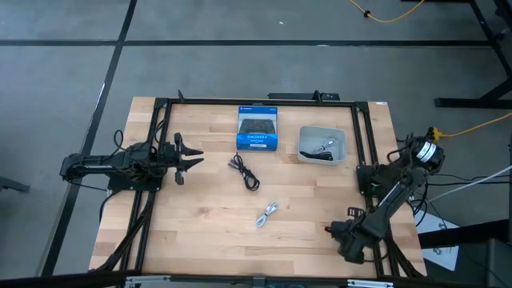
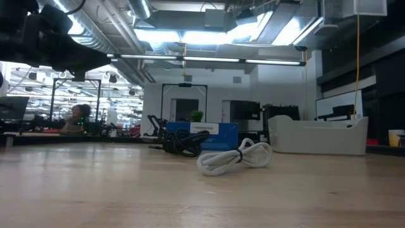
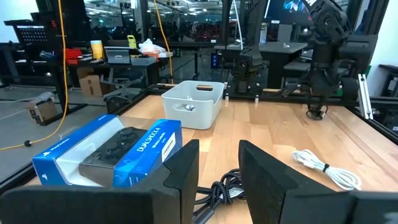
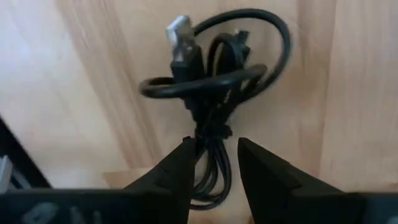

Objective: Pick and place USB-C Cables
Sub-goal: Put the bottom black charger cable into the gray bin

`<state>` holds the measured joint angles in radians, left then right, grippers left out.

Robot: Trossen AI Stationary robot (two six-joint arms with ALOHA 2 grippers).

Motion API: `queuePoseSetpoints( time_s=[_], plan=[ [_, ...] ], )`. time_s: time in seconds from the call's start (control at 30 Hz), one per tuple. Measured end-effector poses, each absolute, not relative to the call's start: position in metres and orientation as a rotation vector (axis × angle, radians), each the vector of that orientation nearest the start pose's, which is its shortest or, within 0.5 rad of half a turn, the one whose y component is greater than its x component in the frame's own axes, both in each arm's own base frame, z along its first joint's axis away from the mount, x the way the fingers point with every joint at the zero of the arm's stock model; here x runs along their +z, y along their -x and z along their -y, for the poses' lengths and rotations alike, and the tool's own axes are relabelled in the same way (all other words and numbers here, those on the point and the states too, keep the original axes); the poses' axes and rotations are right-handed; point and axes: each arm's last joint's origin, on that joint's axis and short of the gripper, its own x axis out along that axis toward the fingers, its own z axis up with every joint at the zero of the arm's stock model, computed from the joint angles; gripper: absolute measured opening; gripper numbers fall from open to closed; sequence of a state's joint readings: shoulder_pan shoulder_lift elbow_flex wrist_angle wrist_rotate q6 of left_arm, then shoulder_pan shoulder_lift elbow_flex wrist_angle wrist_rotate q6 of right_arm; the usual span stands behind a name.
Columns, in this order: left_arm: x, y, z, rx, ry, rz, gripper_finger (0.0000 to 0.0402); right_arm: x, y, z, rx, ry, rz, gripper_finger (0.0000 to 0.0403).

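Three loose cables are seen on a pale wooden table (image 1: 200, 232) framed by dark rails, with grey floor around it. In the low view a lit workshop with ceiling ducts, and a seated person (image 2: 79, 117) far behind, are shown.

A blue box (image 1: 257, 128) lies flat at the table's far middle. To the right of the box a grey bin (image 1: 302, 136) is placed, and a grey cable (image 1: 324, 147) with a dark one beside it is held inside.

A black cable (image 1: 244, 172) is laid just in front of the box, and a white cable (image 1: 267, 214) farther in front of it, apart from the black one.

The left gripper (image 1: 188, 156) is held to the left of the box, aimed toward it, its jaws apart and empty.

The right gripper (image 1: 330, 230) is lowered well in front of the box and to its right, near the table's edge. Its jaws are parted, and the bound tail of a second black cable (image 4: 217, 81) is seen between them; contact cannot be told.
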<state>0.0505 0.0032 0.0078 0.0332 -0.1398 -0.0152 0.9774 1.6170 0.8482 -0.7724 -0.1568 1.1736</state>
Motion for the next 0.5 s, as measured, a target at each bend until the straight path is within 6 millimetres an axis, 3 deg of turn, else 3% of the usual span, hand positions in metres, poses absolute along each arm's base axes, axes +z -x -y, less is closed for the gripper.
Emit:
queuePoseSetpoints(
  time_s=[0.33,0.5],
  plan=[
    [0.166,-0.099,-0.009,0.19,0.015,-0.003,0.0106,0.134,-0.138,-0.21,-0.124,-0.159,-1.713,0.0123],
    [0.164,-0.1,-0.009,0.191,0.014,-0.019,0.0106,0.134,-0.143,-0.197,-0.169,-0.06,-1.693,0.0079]
  ],
)
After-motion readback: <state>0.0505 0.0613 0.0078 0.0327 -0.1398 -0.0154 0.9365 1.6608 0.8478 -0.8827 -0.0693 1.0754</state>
